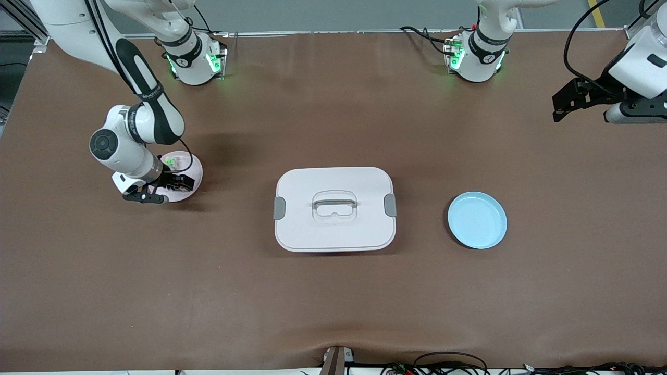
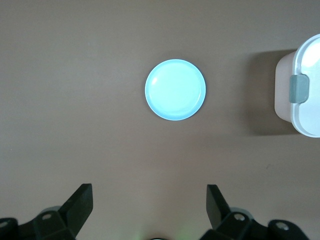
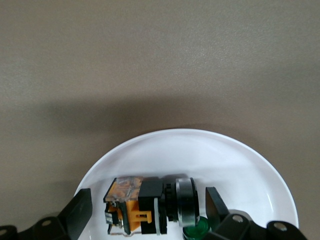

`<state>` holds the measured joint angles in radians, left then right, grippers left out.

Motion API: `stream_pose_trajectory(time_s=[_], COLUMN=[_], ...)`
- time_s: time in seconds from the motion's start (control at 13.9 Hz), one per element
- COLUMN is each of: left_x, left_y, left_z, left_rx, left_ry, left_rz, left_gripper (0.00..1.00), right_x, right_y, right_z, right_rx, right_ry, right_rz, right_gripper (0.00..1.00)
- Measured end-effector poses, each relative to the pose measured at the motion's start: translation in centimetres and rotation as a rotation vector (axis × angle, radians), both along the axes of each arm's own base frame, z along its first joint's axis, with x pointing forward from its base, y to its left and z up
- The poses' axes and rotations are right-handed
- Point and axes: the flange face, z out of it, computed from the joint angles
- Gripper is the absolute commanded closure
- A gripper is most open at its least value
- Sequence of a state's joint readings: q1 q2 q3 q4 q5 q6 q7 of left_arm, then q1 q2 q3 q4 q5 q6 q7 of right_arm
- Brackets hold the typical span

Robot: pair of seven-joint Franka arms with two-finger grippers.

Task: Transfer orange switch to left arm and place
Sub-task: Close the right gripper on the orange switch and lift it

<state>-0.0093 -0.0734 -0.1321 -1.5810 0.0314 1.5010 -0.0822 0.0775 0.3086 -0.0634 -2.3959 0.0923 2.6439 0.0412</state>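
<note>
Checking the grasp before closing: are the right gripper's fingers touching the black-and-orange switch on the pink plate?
Apart. The right wrist view shows right gripper open, fingers straddling the orange switch with gaps.

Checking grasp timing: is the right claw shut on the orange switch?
No, open: the right claw straddles the orange switch on the pink plate.

a brown mat (image 1: 333, 302) covers the table; grey floor (image 1: 333, 15) shows past its edge.
</note>
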Motion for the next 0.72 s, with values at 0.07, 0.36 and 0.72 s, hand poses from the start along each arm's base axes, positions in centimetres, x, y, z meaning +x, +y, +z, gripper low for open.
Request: stream_pose_trajectory(time_s=[0.07, 0.36, 0.72], left_x=[-0.03, -0.02, 0.73], left_y=[-0.25, -0.36, -0.37], left_z=[-0.02, -0.08, -0.83], left_rx=[0.000, 0.001, -0.002], left_ry=[0.001, 0.002, 0.001], left_rz=[-0.003, -0.005, -0.005], left_gripper=[0.00, 0.00, 0.00], right_x=[-0.03, -0.44, -0.69], right_y=[0.00, -0.06, -0.09], right_z=[-0.12, -0.67, -0.85], right_rx=[0.000, 0.000, -0.001], right_ry=[0.001, 0.014, 0.011], right_rz=[0.008, 0.020, 0.021], right_gripper=[0.00, 0.65, 1.00])
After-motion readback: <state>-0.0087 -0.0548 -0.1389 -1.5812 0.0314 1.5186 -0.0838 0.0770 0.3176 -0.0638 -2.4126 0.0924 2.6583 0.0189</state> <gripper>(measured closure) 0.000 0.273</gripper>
